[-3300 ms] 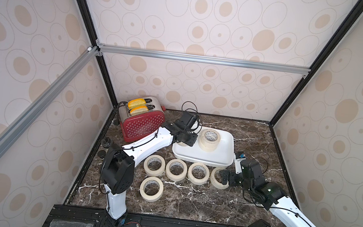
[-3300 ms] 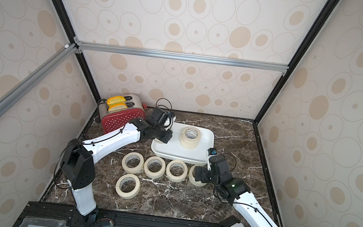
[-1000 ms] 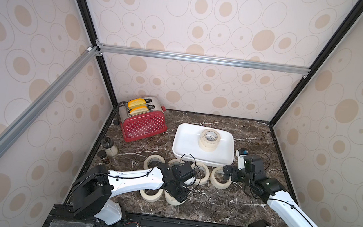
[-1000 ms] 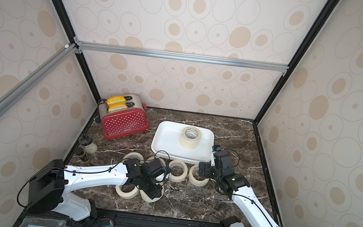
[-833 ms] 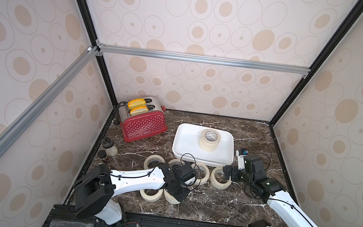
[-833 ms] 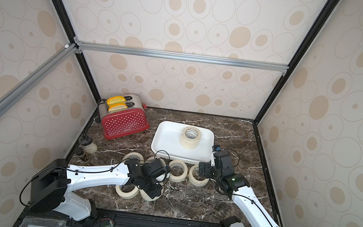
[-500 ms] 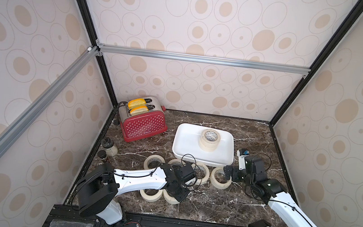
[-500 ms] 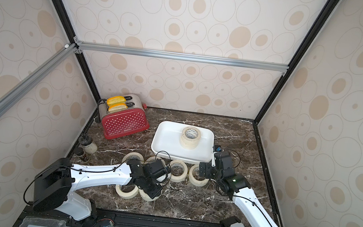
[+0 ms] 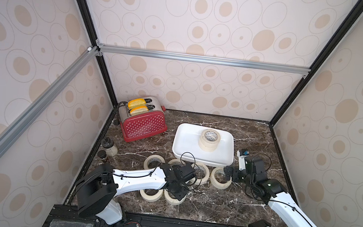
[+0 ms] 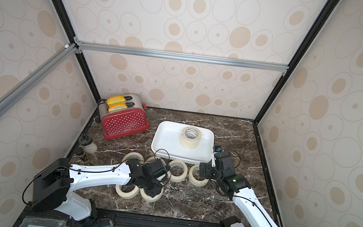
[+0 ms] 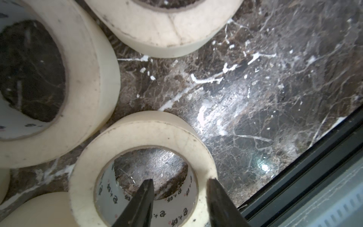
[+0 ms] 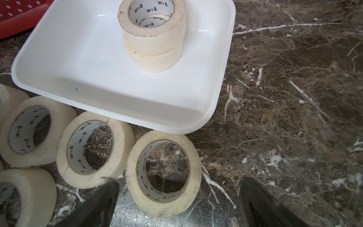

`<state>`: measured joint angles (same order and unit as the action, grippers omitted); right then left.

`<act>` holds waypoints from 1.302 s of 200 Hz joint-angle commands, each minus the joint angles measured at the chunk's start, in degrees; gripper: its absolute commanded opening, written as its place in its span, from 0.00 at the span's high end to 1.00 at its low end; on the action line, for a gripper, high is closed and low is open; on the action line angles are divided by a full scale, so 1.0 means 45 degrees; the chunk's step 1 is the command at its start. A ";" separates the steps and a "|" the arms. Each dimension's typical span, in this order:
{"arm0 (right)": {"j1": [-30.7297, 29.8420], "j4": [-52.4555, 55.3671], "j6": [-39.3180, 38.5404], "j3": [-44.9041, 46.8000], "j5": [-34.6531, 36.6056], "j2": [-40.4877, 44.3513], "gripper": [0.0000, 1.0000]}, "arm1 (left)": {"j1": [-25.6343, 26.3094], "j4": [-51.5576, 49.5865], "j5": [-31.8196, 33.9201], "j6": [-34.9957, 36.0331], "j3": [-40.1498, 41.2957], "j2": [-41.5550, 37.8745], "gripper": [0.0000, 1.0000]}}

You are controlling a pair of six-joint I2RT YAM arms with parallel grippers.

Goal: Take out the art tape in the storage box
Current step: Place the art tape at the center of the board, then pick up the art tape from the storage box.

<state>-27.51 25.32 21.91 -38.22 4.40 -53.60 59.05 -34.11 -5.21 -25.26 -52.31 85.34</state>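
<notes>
Art tape (image 12: 153,29) is sitting as two cream rolls, stacked one on the other, inside the storage box (image 12: 78,59). In both top views the stack is toward the far side of this shallow white tray, right of centre. Six loose rolls of art tape are lying flat on the dark marble table (image 9: 223,206), four in a row along the box's near rim and two closer to the robot.

The left gripper (image 11: 180,181) is reaching down over the front roll (image 11: 143,133). Its jaws are partly spread and straddling the ring's wall, one finger inside the core and one outside. The inner finger is standing clear of the wall, so nothing is being held.

The right gripper (image 12: 179,181) is hovering empty, jaws spread wide, just above the end roll (image 12: 167,209) by the box's near right corner.

A red dotted toaster (image 9: 143,128) is standing left of the box, not touching it.
</notes>
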 commanded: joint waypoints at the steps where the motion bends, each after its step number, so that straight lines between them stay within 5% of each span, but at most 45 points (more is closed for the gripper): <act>1: 0.0097 0.0136 -0.0118 -0.0118 -0.0104 0.0072 0.00 | 0.0078 0.0203 0.0632 0.0125 -0.0260 -0.0834 0.53; 67: 0.0096 -0.0893 0.0568 -0.0228 -0.1383 -0.0954 0.00 | 0.0024 0.1329 0.3518 0.0163 -0.0234 -0.3073 0.41; 159: 0.0399 -0.2335 0.1288 -0.1576 -0.1465 -0.3188 0.00 | -0.0148 0.2406 0.7118 0.2601 -0.1441 -0.4379 0.05; 260: 0.1935 -0.2971 0.2931 -0.4606 -0.2543 -0.7497 0.02 | -0.0160 0.1587 0.8306 0.3303 -0.0450 -0.5311 0.01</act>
<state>-20.53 12.88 32.29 -55.77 -4.43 -83.13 58.54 -25.19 30.00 -11.86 -54.63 62.85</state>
